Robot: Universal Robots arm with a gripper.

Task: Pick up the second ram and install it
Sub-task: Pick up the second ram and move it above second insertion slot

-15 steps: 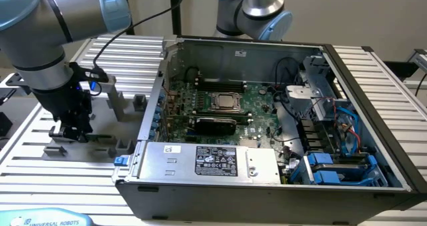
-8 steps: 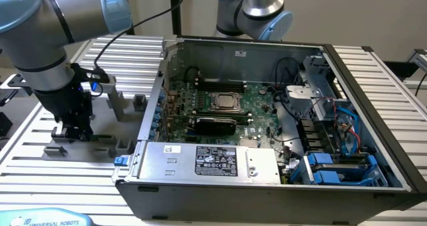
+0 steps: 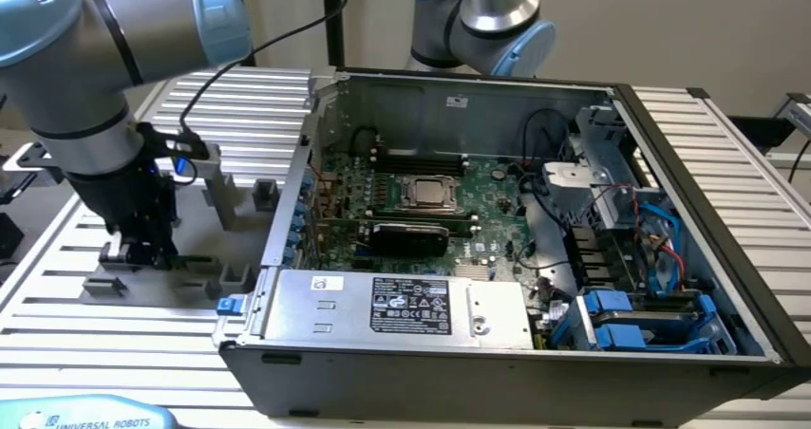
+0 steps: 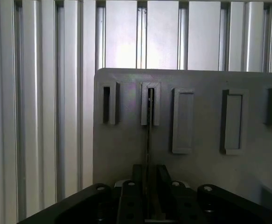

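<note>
- Second ram [image 4: 148, 140] is seen edge-on in the wrist view as a thin dark line. It is stood on its edge on the grey holder plate [image 4: 201, 172], on the slatted table [image 3: 76, 306] at the exterior view's left, outside the computer case [image 3: 709, 211].
- Its long axis is laid along the plate. One end is seated in a slotted holder block [image 4: 150, 103], and the other points into the middle of the gripper [image 4: 148, 205].
- The gripper is lowered around that near end; whether it is clamped on the stick cannot be told.
- If the stick were gripped off-centre, it could be tilted and jammed in the slot.
- If it were held weakly on so thin an edge, it could slip or be twisted when lifted.
</note>
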